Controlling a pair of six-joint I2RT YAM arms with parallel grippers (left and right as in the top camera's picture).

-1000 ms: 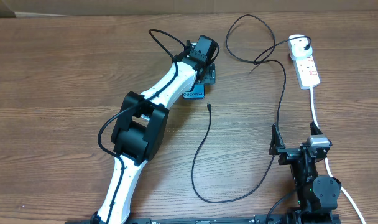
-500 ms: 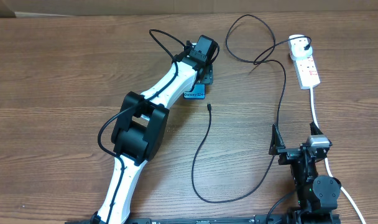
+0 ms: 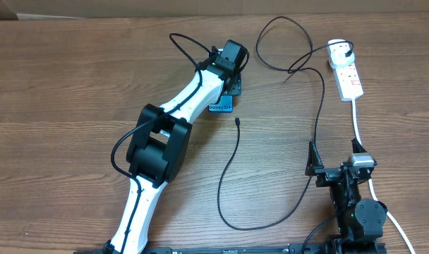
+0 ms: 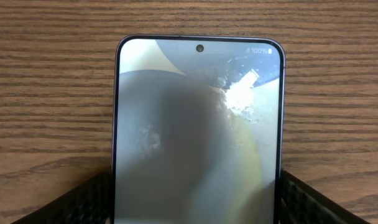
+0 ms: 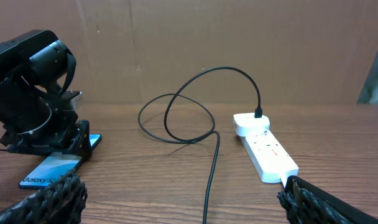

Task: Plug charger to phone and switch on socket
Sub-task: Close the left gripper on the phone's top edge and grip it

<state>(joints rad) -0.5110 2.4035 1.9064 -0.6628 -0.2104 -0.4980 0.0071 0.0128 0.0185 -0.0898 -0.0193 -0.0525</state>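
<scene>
Charger plugged into socket — phone unplugged

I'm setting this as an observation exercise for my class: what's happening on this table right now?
The left pincer grips the phone by its long edges, flat on the table. The free tip of the charger lies loose nearby, not plugged in. The right pincer hangs open and empty, short of the socket.
</scene>
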